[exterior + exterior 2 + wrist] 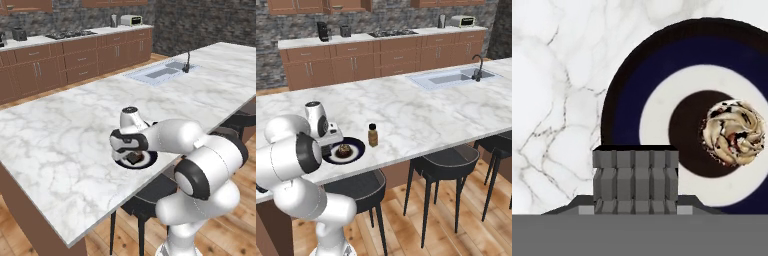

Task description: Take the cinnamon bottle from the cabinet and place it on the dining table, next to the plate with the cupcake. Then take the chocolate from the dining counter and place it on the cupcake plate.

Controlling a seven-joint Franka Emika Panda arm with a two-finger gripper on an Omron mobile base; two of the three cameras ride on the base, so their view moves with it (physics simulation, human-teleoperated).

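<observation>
Across the marble surface [421, 117], the cinnamon bottle [373, 135] already stands upright just beside the plate [357, 148], so that half of the task looks finished. Above the plate's near rim hangs the end effector [635, 200], clenched on the chocolate [635, 177], which it holds low, seemingly ready to set down on the navy ring. The cupcake [734, 131] sits off to one side, leaving bare plate beneath; stools [446, 160] stay well clear.
</observation>
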